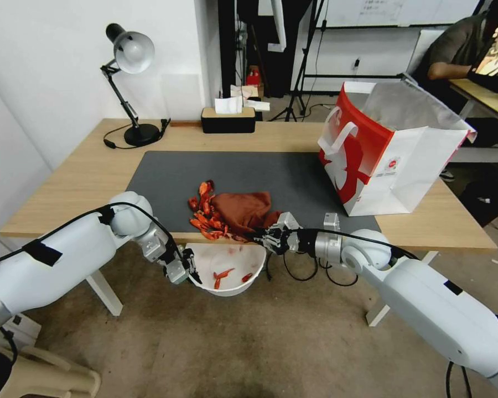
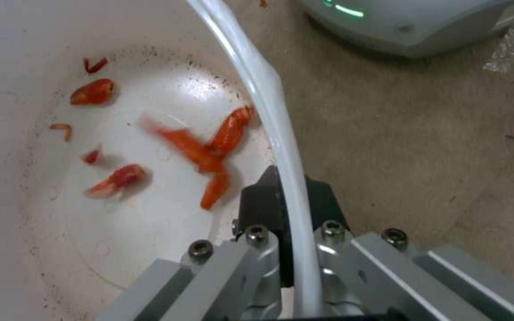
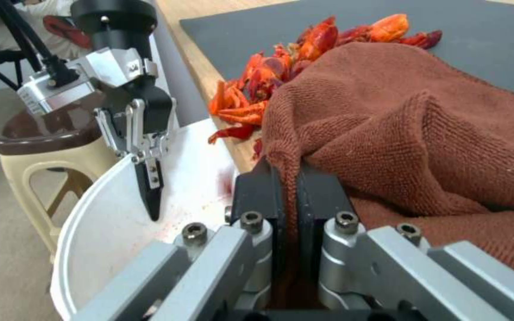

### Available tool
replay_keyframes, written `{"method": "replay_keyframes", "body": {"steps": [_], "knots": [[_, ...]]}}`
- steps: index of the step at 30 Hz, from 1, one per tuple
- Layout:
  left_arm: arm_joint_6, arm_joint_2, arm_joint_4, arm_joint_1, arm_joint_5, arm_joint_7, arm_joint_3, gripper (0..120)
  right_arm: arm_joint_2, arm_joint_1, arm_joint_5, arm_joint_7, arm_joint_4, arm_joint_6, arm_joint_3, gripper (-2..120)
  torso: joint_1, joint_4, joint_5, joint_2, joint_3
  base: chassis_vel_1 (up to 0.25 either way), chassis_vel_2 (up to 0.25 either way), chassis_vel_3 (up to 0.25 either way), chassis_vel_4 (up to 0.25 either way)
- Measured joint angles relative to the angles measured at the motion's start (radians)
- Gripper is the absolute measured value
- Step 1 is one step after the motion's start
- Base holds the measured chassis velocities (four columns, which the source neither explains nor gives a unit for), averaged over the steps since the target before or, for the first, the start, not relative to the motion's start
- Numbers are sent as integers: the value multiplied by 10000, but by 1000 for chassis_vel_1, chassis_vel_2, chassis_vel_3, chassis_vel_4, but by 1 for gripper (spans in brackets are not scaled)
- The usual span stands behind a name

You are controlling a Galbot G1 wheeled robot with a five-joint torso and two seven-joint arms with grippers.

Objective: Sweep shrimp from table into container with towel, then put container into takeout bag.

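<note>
Mid-sweep: our right gripper (image 1: 263,236) pinches towel (image 1: 243,210), left gripper (image 1: 191,272) clamps container (image 1: 229,287) rim below table (image 1: 83,177) edge; next, w/ care, drag remaining shrimp (image 1: 205,215) nearward.

The towel (image 3: 424,133) was a rust-brown looped terry cloth, matt and rough. The shrimp (image 1: 205,213) looked glossy and wet. The container (image 2: 269,98) was smooth white plastic with a shiny rim and reddish specks inside. The tabletop (image 1: 83,182) was pale wood with a satin finish, under a matt dark grey mat (image 1: 282,177). The takeout bag (image 1: 393,166) was smooth paper. Each end effector, left (image 2: 283,200) and right (image 3: 287,187), had brushed metal links and matt black pads.
</note>
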Motion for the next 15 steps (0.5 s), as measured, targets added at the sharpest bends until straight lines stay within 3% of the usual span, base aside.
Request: {"method": "replay_keyframes", "body": {"steps": [15], "knots": [[51, 152, -170, 116, -15, -16, -70, 0, 9, -444, -2, 145, 490, -42, 124, 2, 0, 1, -1, 0, 1, 0, 0, 0, 0]]}}
